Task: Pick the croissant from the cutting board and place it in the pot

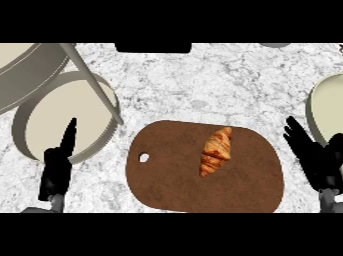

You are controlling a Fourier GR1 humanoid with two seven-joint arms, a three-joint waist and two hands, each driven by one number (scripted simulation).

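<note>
No readable writing on anything. Croissant (217, 151) lies on the brown cutting board (166, 185), between my hands, nearer my right hand (318, 157); untouched. Both hands open, fingers straight: left hand (58, 167) overlaps the pot (34, 120) rim, right beside the board.

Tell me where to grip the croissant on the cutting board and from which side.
Grip the croissant across its thick middle, coming from above with the right robot hand, probably. It lies flat and elongated on the cutting board, ends tapering, so fingers should close across its narrow width.

Croissant (217, 151) on cutting board (166, 185)
</note>
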